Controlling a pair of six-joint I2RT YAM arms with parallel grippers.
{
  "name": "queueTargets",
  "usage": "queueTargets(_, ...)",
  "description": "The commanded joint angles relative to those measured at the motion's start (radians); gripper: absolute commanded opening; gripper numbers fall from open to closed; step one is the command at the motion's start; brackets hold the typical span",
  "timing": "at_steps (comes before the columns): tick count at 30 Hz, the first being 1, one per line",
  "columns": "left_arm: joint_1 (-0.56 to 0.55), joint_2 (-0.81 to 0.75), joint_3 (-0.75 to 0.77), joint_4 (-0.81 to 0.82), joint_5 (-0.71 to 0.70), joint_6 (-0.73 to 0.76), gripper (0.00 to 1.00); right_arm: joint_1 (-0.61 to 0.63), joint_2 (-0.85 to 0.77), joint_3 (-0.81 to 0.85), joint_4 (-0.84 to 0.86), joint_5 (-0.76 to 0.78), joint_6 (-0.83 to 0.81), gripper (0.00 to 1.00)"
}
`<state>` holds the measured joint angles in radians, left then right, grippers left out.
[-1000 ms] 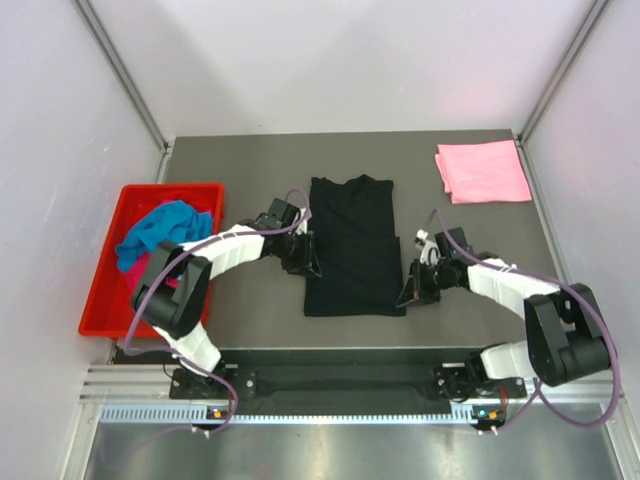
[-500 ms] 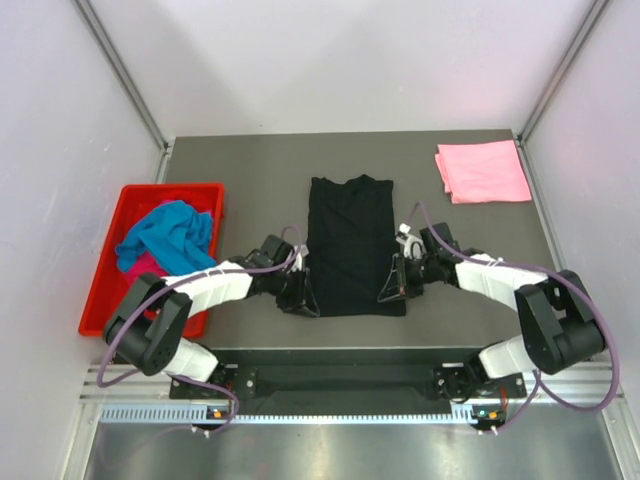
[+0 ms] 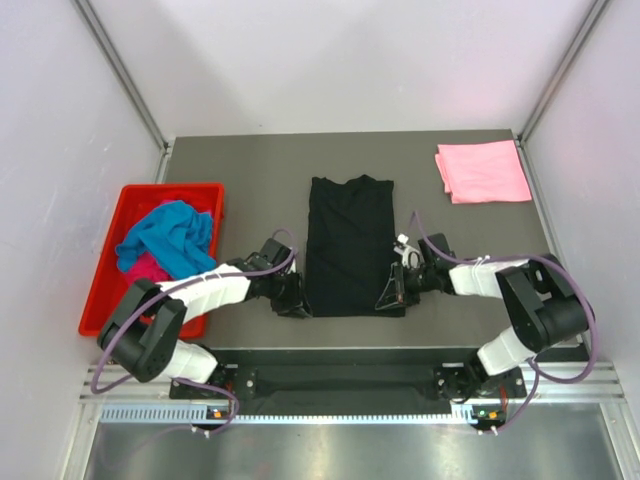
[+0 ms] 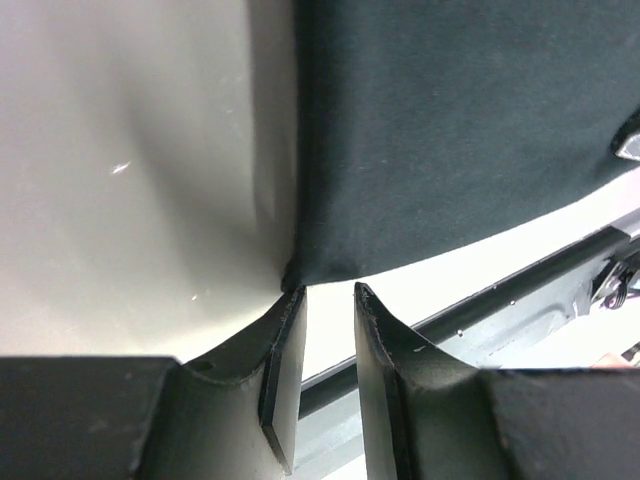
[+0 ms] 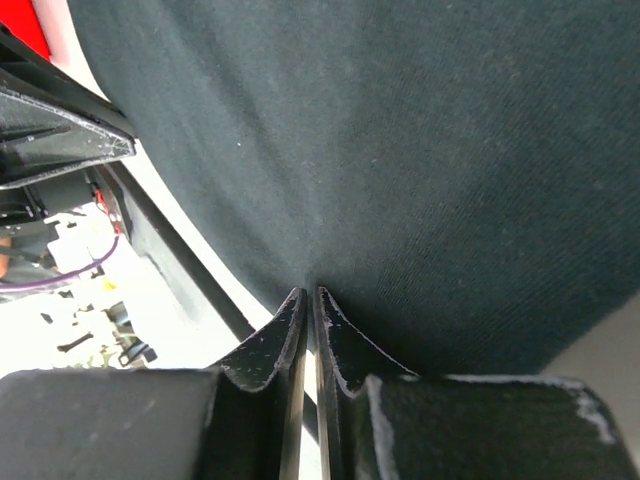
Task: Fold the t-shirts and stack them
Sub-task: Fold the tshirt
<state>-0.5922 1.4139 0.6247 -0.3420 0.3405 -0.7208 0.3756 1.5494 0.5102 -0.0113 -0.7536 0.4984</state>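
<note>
Top external view: black cloth t-shirt [image 3: 348, 245], folded to a long panel, lies flat at the centre of the grey table [image 3: 250, 170]. Left gripper [image 4: 325, 290]: fingers narrowly apart, near-left hem corner just at their tips, unclamped. Right gripper [image 5: 308, 292]: pinched almost closed on the near-right hem. Risk: a one-sided lift would skew the fold, the left corner slipping free. Folded light pink t-shirt [image 3: 483, 171] far right; crumpled turquoise t-shirt [image 3: 165, 232] in red plastic tray [image 3: 170, 188].
</note>
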Motion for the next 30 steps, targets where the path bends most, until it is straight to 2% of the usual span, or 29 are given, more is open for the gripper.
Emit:
queueTargets(1,0.006,-0.016,0.012,-0.098,-0.138,-0.012,0.31,0.002,-0.038,-0.004,-0.068,0.074,-0.063,0.08)
queueTargets(6,0.003,-0.069,0.139,-0.114,-0.077,0.014,0.32,0.022,-0.14,0.066,-0.13,0.059,-0.041,0.09)
queueTargets(8,-0.001,-0.053,0.153,-0.043,0.032,-0.002,0.32,0.051,-0.158,0.079,-0.102,0.048,0.003,0.11)
queueTargets(11,-0.012,-0.006,0.147,0.043,0.104,-0.035,0.32,0.114,-0.158,0.083,-0.041,0.039,0.069,0.11)
queueTargets(16,-0.024,0.036,0.116,0.066,0.072,-0.028,0.31,0.175,-0.118,0.059,0.056,0.069,0.129,0.11)
queueTargets(19,-0.024,0.042,0.093,0.017,-0.006,-0.008,0.31,0.181,-0.074,0.022,0.109,0.072,0.132,0.12)
queueTargets(24,-0.024,0.022,0.052,-0.084,-0.185,0.024,0.29,0.181,-0.011,-0.009,0.063,0.149,0.075,0.1)
queueTargets(30,-0.023,0.01,0.089,-0.118,-0.19,0.027,0.29,0.183,-0.02,-0.01,0.042,0.163,0.071,0.09)
